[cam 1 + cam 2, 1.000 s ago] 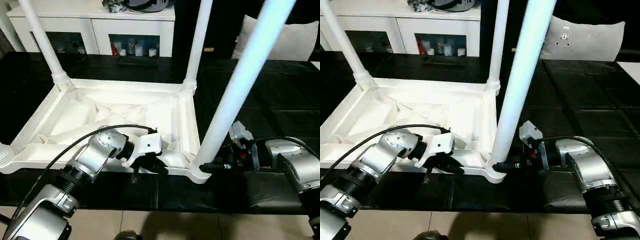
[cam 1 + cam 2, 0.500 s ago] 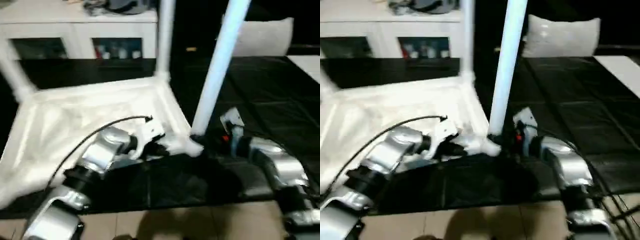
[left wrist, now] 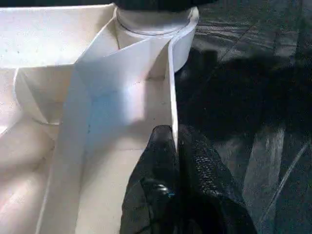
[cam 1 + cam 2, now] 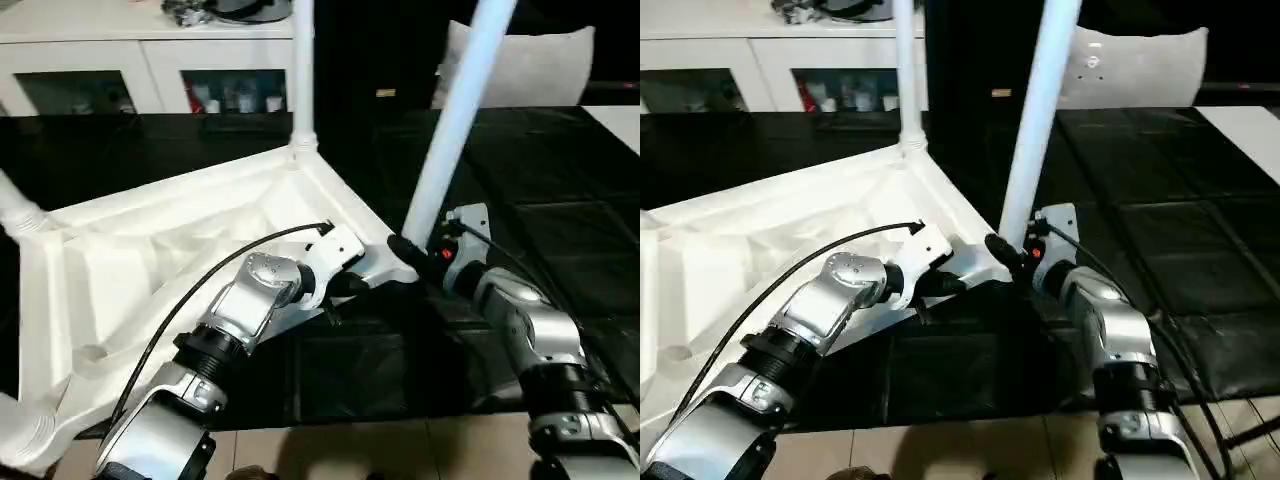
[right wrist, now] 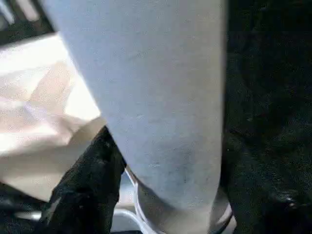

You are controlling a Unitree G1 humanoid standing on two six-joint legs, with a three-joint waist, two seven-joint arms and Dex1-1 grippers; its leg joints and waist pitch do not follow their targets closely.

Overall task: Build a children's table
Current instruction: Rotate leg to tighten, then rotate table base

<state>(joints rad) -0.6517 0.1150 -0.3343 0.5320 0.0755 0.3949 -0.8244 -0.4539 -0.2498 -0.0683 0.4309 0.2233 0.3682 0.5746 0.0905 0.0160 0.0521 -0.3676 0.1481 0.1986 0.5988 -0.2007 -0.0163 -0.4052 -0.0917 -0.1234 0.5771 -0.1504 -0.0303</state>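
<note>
White plastic top [image 4: 150, 260], underside up, now sits skewed on the black-covered surface [image 4: 560, 170]: vs. 1 s ago its near edge ran roughly parallel to the surface front; now the near-right corner is swung away from the robot and the whole top lies diagonal. The camera has also shifted, so part of this is view change, but the angle between top and surface seams differs clearly.

Claw status:
- Left claw [image 3: 173, 146]: closed on the top's thin rim wall, one finger each side, just beside the corner socket [image 3: 156, 24].
- Right claw [image 5: 161, 195]: fingers either side of the near-right leg [image 4: 455, 120] at its base, closed on it just above the socket.

Meaning for task (judgement): both arms appear to be dragging/rotating the assy as one unit, prob. to reposition it for access. Leg seating in the gripped corner looks complete, but thread/fit depth cannot be confirmed.

Task item condition:
- Top: rectangular, ribbed underside, raised rim, round sockets at corners.
- Far-right leg [image 4: 302, 70] stands upright in its socket.
- Gripped leg rises with a lean to the right.
- Left side: ribbed leg base [image 4: 18, 210] at far-left corner and another [image 4: 22, 430] at near-left, overhanging the surface front edge.
- All four corners thus appear fitted; the top is not yet turned upright.

Background: white cabinet [image 4: 150, 50] behind the surface.
</note>
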